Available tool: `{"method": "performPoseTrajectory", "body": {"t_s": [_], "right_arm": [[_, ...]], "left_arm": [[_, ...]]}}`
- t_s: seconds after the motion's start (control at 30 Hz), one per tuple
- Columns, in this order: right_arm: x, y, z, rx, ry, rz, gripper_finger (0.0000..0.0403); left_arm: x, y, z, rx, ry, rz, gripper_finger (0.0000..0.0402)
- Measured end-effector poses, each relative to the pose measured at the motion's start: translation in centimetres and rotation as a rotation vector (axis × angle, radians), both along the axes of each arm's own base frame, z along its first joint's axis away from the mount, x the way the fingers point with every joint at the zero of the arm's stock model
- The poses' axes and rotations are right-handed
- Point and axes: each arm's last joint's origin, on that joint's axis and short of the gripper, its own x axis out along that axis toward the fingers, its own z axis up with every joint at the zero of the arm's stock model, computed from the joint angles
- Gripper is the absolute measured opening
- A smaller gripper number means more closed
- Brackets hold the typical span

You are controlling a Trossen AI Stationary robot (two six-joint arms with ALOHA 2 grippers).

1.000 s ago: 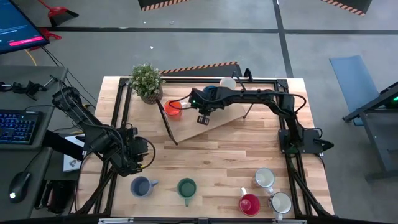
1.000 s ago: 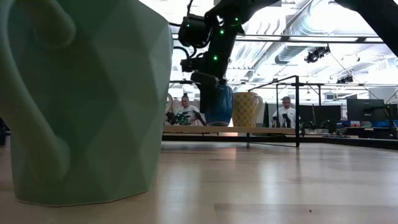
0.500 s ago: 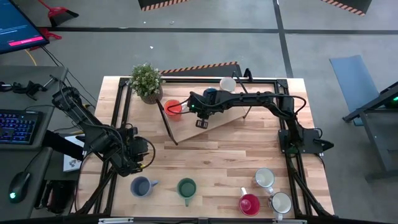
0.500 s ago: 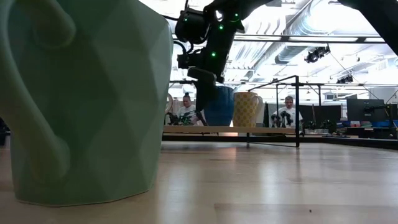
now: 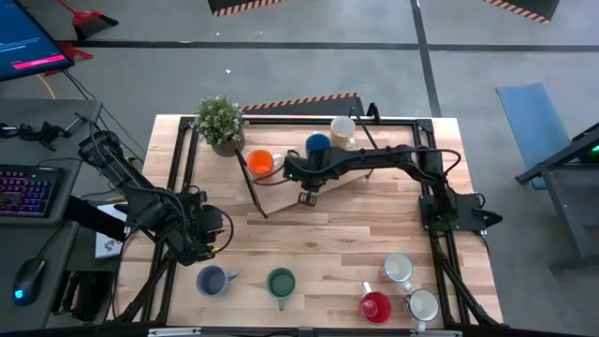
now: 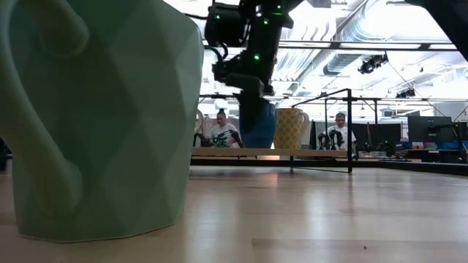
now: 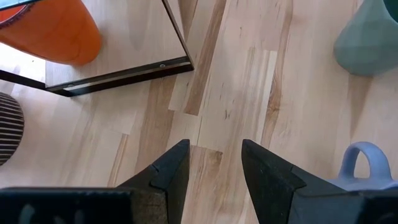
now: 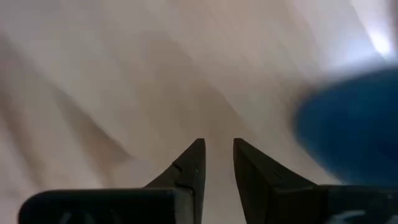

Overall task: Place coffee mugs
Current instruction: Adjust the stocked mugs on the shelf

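Three coffee mugs stand on a raised wooden shelf point(image 5: 281, 190) at the far middle: orange point(image 5: 260, 162), bright blue point(image 5: 317, 145) and cream point(image 5: 343, 129). My right gripper point(image 5: 307, 196) hangs over the shelf's near edge, just near of the blue mug point(image 8: 348, 124). It points down, open by a narrow gap, with nothing between its fingers. Grey-blue point(image 5: 213, 280), green point(image 5: 281, 281), red point(image 5: 374, 306) and two white mugs point(image 5: 398, 268) point(image 5: 423, 303) stand on their bases along the table's near side. My left gripper point(image 7: 216, 152) waits open over the table's left part.
A potted plant point(image 5: 221, 122) stands at the far left corner beside the shelf. A black frame point(image 5: 435, 168) runs round the table's edges. In the low view the green mug point(image 6: 102, 117) fills the left side. People sit in the room behind the table.
My right gripper has moved toward the table's near edge, away from the blue mug, which now shows uncovered on the shelf. Its wrist has turned a little. The gap between its fingers has stayed the same.
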Motion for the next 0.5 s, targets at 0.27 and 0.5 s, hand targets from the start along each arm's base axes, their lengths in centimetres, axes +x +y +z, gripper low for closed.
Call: {"method": "performPoseTrajectory", "body": {"t_s": [0.27,0.5], "right_arm": [[-1.4,-0.6,-0.1,-0.078,0.107,-0.161,0.0062],[-1.3,-1.7,-0.1,-0.092,0.079,-0.188,0.0062]], "left_arm": [[0.0,0.0,0.0,0.000,0.001,-0.001,0.0133],[0.0,0.0,0.0,-0.001,0.001,-0.001,0.0133]]}}
